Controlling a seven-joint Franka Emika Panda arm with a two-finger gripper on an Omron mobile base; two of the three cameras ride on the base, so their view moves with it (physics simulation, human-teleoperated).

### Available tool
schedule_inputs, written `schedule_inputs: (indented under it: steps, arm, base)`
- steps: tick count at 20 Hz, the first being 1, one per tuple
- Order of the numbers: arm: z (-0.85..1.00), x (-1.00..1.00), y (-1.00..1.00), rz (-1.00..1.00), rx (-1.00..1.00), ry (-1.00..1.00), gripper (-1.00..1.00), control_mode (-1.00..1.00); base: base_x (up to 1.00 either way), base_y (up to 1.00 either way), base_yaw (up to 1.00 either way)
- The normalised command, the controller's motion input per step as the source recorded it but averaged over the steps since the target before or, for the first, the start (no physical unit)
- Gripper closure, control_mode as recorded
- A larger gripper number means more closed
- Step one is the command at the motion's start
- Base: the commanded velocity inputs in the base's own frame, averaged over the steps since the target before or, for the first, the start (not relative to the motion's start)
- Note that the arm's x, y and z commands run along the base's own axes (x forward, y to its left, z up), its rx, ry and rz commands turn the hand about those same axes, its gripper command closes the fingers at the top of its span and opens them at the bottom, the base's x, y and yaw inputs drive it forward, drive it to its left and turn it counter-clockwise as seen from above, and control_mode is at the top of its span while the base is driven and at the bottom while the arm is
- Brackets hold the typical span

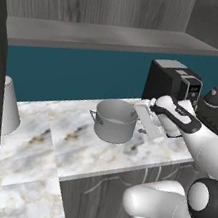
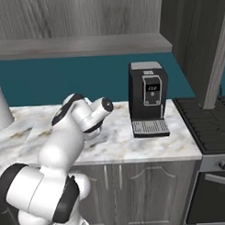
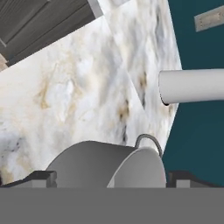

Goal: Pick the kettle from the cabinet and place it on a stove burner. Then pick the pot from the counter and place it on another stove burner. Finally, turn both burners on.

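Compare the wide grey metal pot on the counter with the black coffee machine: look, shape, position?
The wide grey metal pot is round, low and open-topped with small side loop handles; the black boxy coffee machine is tall and squared, with a small display. The pot sits mid-counter by the open gripper; the coffee machine stands back against the teal wall. Both rest on the white marble counter.

Matt grey metal pot (image 1: 114,120), marble-patterned counter (image 1: 74,145)

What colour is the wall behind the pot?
Dark teal wall behind the grey pot, best in the left base view.

Base views behind, flanking – sharing counter (image 1: 34,143); hand view close – over pot (image 3: 109,166)
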Motion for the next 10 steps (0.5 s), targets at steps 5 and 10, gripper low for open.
schedule_inputs:
  steps: [5, 10]
  arm:
    - [-0.13, 0.18, -0.02, -0.05, -0.02, 0.0, -1.0, -1.0]
    - [-0.12, 0.21, 0.0, -0.05, -0.03, 0.0, -1.0, -1.0]
  base:
    - [0.0, 0.0, 0.0]
    - [0.0, 0.0, 0.0]
